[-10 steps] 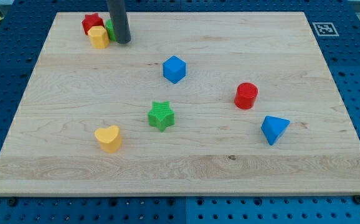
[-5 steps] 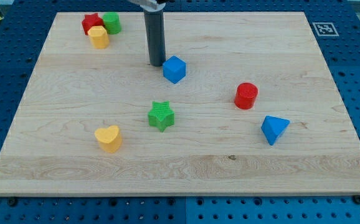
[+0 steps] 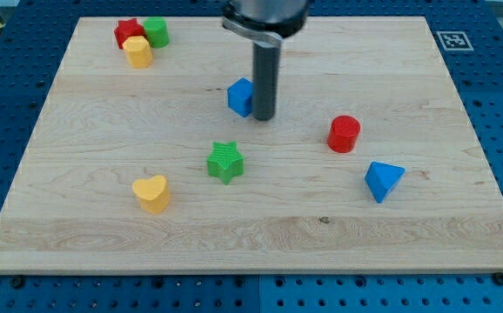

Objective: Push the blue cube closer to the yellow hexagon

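The blue cube (image 3: 239, 96) sits on the wooden board a little above the middle. My tip (image 3: 263, 117) stands right beside the cube on its right, and the rod hides the cube's right side. The yellow hexagon (image 3: 137, 52) lies at the view's top left, touching a red star (image 3: 128, 32) and close to a green cylinder (image 3: 156, 32).
A green star (image 3: 225, 162) lies below the cube. A yellow heart (image 3: 151, 193) is at the lower left. A red cylinder (image 3: 344, 134) and a blue triangular block (image 3: 382, 181) are on the right. A marker tag (image 3: 451, 40) is at the board's top right corner.
My tip moved from beside the blocks at the top left, past the cube's left side, to the cube's right side. The cube has not visibly moved.
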Action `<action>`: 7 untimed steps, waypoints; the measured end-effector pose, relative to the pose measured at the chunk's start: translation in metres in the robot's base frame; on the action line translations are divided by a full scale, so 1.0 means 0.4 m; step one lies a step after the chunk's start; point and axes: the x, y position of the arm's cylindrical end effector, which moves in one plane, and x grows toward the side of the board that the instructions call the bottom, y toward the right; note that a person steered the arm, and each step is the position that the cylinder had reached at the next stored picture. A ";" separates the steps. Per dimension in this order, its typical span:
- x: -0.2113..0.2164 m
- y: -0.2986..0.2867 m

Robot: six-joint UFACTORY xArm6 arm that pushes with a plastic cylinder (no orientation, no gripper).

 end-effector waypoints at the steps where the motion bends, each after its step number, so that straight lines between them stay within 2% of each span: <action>1: -0.040 -0.032; 5: -0.223 -0.201; 6: -0.165 -0.181; 7: -0.035 -0.129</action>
